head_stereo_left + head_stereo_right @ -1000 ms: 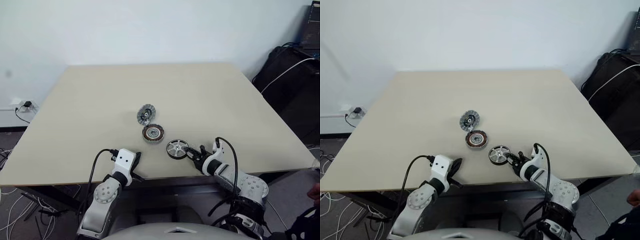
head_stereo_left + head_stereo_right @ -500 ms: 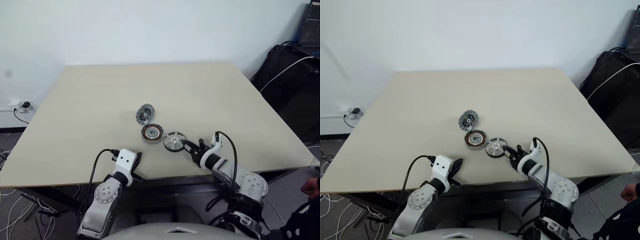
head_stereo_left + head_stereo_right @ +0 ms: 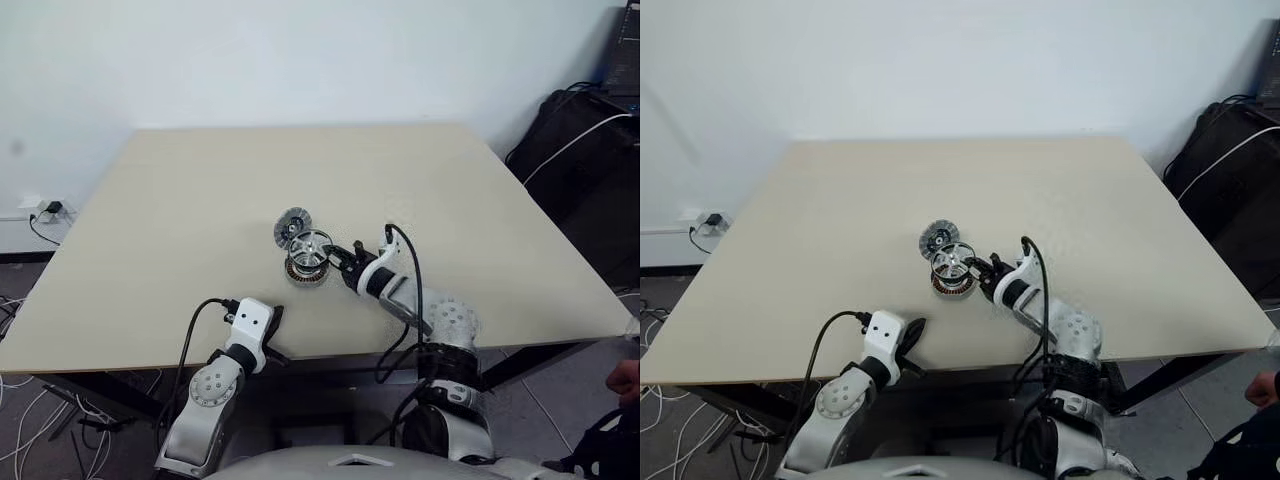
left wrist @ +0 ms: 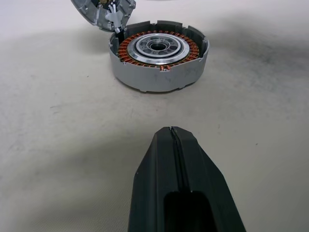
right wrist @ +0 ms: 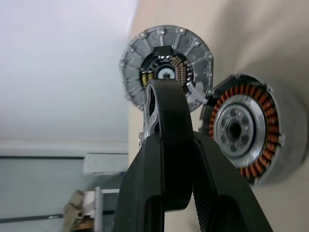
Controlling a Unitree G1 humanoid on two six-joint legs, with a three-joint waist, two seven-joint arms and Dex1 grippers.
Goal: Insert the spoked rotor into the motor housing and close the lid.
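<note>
Right end effector pinches spoked rotor by rim, above motor housing on worktop. Lid just behind housing, leaning on it. Left end effector pressed together, idle near front edge.

Rotor held tilted, axle not plumb; housing opening faces up.

Risk: tilted rotor jams on windings; thin rim grip slips; lowering rotor knocks lid.

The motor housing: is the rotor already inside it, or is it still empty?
Empty. The motor housing shows bare copper windings; the right gripper holds the spoked rotor above it.
</note>
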